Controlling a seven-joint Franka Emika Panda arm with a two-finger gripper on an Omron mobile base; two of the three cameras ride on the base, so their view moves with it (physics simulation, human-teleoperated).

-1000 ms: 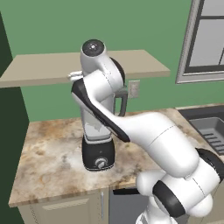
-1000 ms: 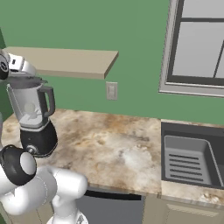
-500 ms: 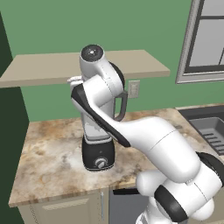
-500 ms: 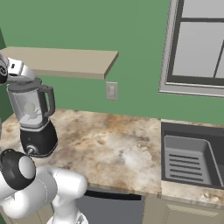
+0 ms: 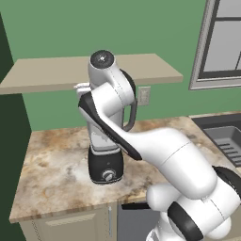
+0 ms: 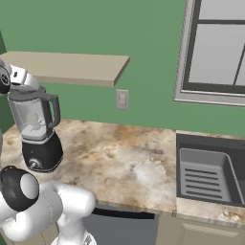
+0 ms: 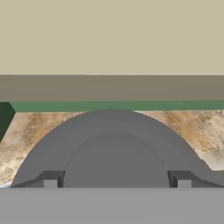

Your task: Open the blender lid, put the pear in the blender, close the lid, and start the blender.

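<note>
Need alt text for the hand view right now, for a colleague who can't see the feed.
The dark grey blender lid sits close below the camera, its raised centre knob between the two fingertips of the open gripper, which are spread apart. Behind it lie the marbled counter, a strip of green wall and the top and front edge of a beige shelf.

Blender at the left end of the surface, sink at the right.
The blender (image 6: 37, 131) stands on the surface (image 6: 124, 158) under a wall shelf (image 6: 72, 67); its lid (image 7: 111, 153) lies on the jar top, the gripper (image 7: 114, 179) spread just above it. A wall outlet (image 6: 122, 99) sits behind, the sink (image 6: 210, 172) well apart below a window (image 6: 215, 48).
</note>
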